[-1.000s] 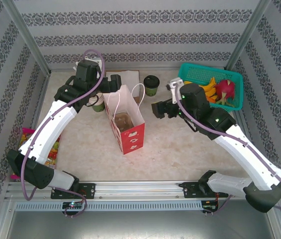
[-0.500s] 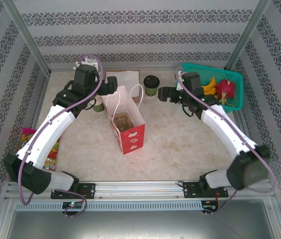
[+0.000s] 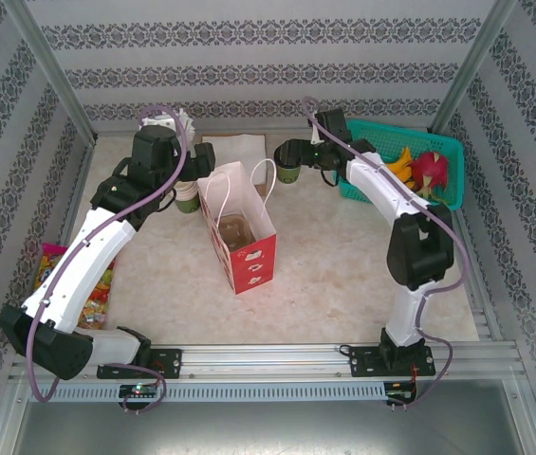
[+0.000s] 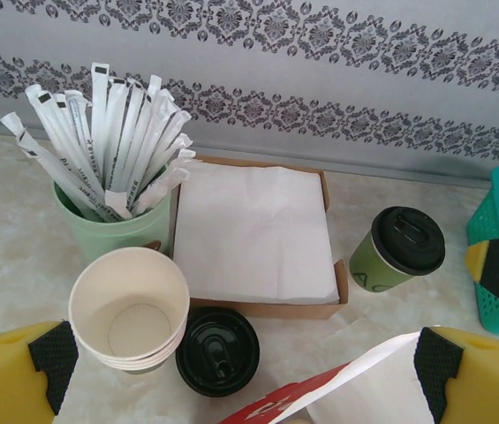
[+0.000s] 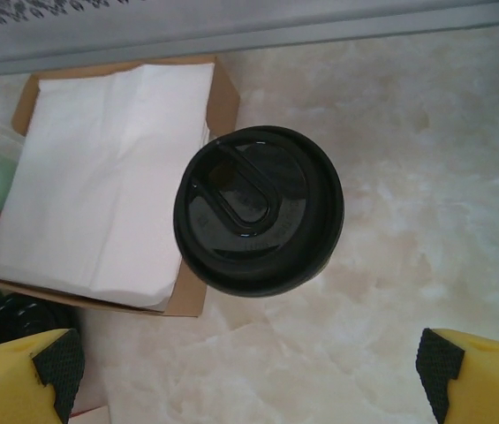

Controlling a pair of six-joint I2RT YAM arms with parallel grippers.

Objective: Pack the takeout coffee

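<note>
The takeout coffee (image 5: 258, 210), a green paper cup with a black lid, stands upright beside the napkin box (image 5: 99, 185). My right gripper (image 5: 249, 380) hangs open just above and short of it, yellow fingers (image 5: 46, 375) wide to either side. From above, the right gripper (image 3: 286, 152) covers part of the cup (image 3: 289, 174). In the left wrist view the cup (image 4: 399, 250) stands at the right. My left gripper (image 4: 245, 380) is open and holds nothing, hovering at the back left corner of the red and white paper bag (image 3: 249, 256), whose top is open.
Behind the bag are a green holder of white sticks (image 4: 117, 225), a stack of empty paper cups (image 4: 130, 309), a loose black lid (image 4: 218, 351) and a cardboard box of napkins (image 4: 253, 230). A teal basket (image 3: 372, 133) of fruit stands at the back right. Snack packets (image 3: 54, 256) lie at the left edge.
The right arm has swung left and towards the back wall, from beside the basket to over the coffee. The left gripper has drawn back slightly to the left. Both grippers stayed open.
</note>
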